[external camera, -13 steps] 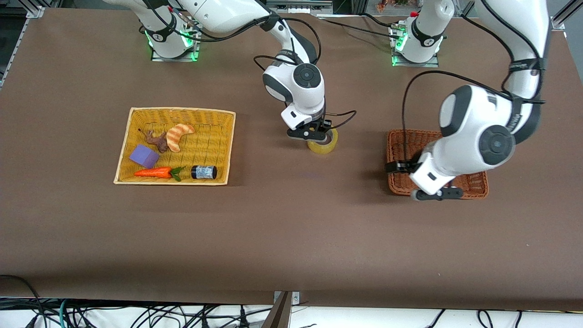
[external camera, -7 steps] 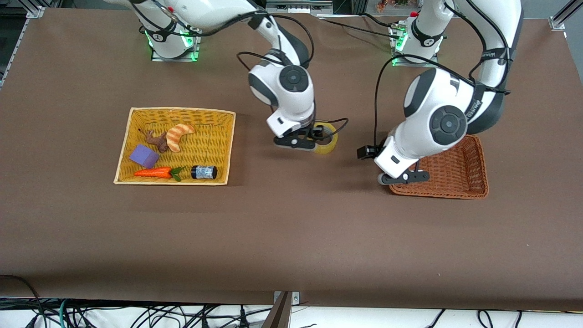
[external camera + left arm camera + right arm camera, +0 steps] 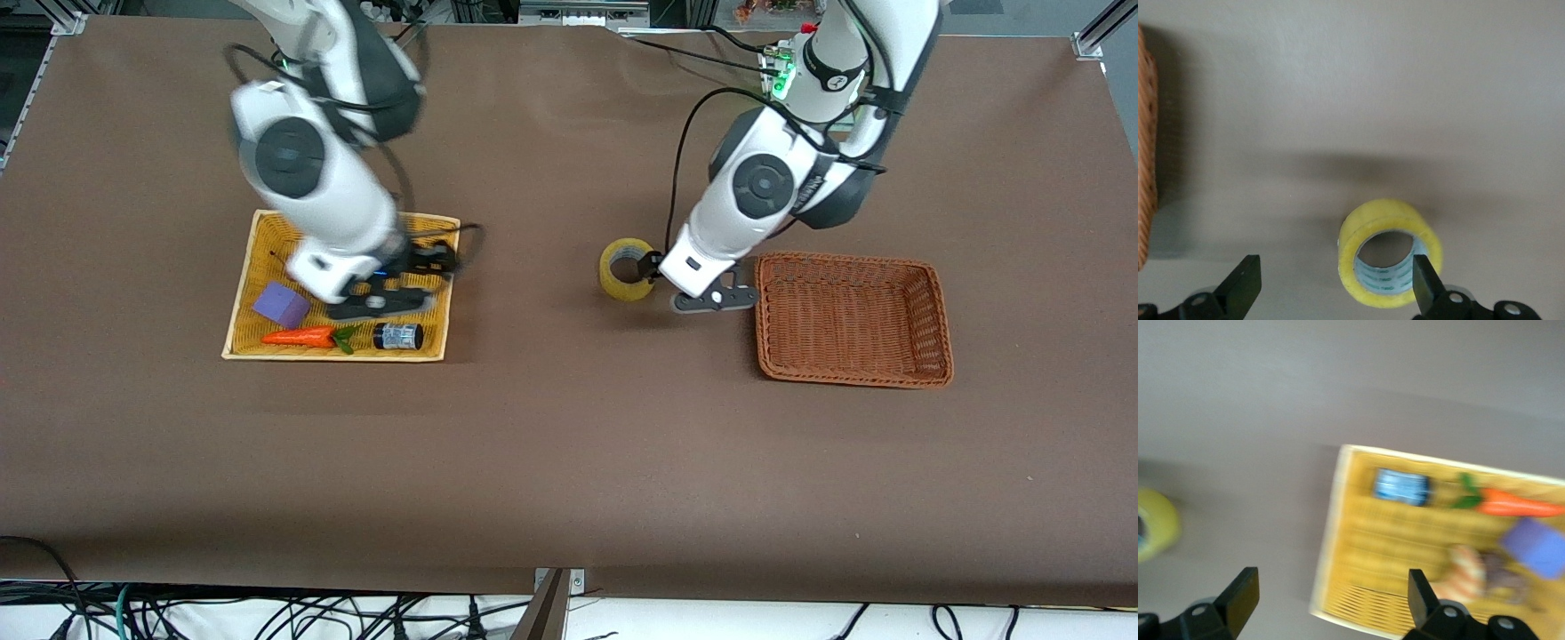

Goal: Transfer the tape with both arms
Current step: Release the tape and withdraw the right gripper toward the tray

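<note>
I judged the transfer about half done: the translucent yellowish roll of packing tape (image 3: 628, 268) lay flat on the brown table (image 3: 569, 462), in the middle, not yet in the reddish-brown wicker basket (image 3: 852, 317). My left gripper (image 3: 702, 300) hung well above the table near the roll, between it and that basket, fingers (image 3: 1426, 287) spread wide and holding nothing. My right gripper (image 3: 378, 302) was over the yellow wicker tray (image 3: 242, 298), also wide open and empty.
</note>
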You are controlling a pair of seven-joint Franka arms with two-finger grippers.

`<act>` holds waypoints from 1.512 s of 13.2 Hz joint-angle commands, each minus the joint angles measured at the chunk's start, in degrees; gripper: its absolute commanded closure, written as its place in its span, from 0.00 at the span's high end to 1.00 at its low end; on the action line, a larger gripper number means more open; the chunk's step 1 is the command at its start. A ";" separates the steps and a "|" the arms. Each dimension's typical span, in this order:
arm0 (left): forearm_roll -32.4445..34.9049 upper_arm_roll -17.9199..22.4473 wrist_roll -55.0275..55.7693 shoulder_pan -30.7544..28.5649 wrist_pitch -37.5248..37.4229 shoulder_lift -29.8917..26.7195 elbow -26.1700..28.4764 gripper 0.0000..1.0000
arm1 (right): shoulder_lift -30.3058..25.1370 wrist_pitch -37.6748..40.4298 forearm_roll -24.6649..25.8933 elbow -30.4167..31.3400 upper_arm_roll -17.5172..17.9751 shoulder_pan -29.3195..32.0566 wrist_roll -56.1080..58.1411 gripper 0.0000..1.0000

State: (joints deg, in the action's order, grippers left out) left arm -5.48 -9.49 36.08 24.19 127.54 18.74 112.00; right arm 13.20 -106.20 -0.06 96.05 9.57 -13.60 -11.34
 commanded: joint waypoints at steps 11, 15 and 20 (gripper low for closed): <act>6.09 -1.76 3.99 2.26 10.43 4.01 4.90 1.00 | -15.57 -1.37 0.59 18.55 -7.81 5.96 16.96 0.99; 9.15 -1.76 4.52 2.79 11.50 4.90 5.77 1.00 | -15.57 -1.37 0.59 18.82 -7.81 6.04 16.96 0.99; 9.43 -1.76 4.79 2.88 18.17 6.04 9.46 1.00 | -15.48 -1.20 0.59 18.82 -7.81 6.04 17.05 0.99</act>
State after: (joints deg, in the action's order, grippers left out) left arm 2.14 -11.40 39.39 26.75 142.65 24.37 119.68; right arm -0.62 -106.70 0.15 113.23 1.97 -7.41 4.91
